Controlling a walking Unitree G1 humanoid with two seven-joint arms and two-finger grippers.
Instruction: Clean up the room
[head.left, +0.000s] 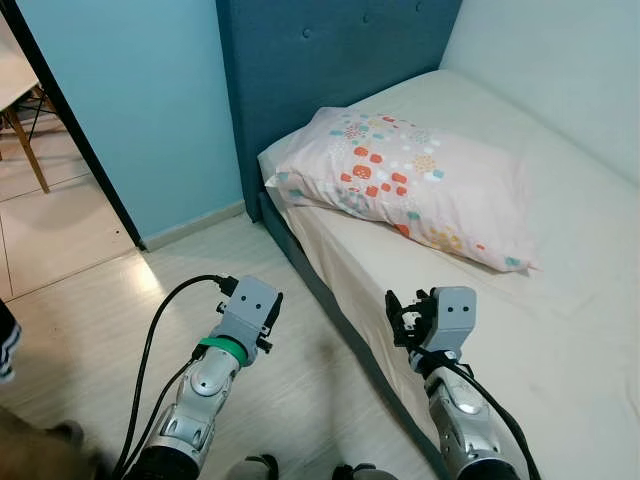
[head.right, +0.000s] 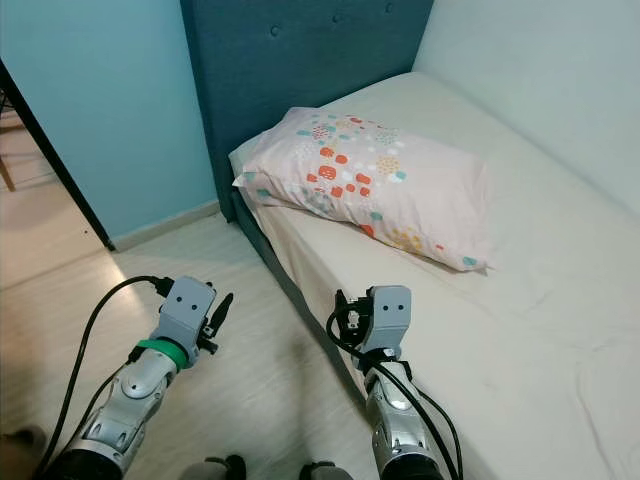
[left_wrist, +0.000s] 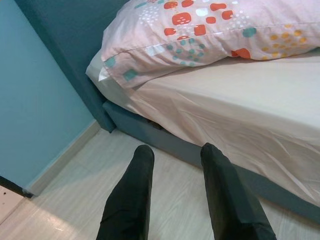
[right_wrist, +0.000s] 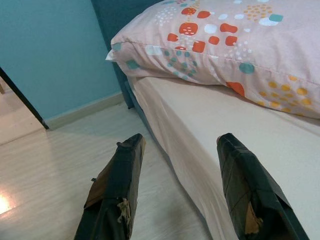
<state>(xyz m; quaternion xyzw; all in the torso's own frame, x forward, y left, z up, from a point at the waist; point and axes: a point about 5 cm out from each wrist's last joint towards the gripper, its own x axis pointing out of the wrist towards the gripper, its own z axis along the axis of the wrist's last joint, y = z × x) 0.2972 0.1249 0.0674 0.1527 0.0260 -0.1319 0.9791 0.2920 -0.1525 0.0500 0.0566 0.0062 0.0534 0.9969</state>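
The robot stands at the side of the bed (head.left: 560, 330), near the head end, with both arms held forward at about the same height; this looks like a ready posture, probably kept so that either arm can reach the bedding without a big move. The left gripper (left_wrist: 175, 192) hangs over the pale floor (head.left: 300, 390) just beside the bed frame, and its two black fingers stand apart with nothing between them; the right gripper (right_wrist: 182, 192) is over the edge of the mattress, its fingers also spread wide and empty, and their pads look worn and torn at the tips. The pillow (head.left: 410, 185) lies at the head of the bed, near the blue headboard (head.left: 320, 60); it sits slanted, not square to the headboard, so it is likely the thing to put in order. It is pale pink with orange, teal and yellow spots, soft and a little crumpled; the cream sheet under it shows light wrinkles.
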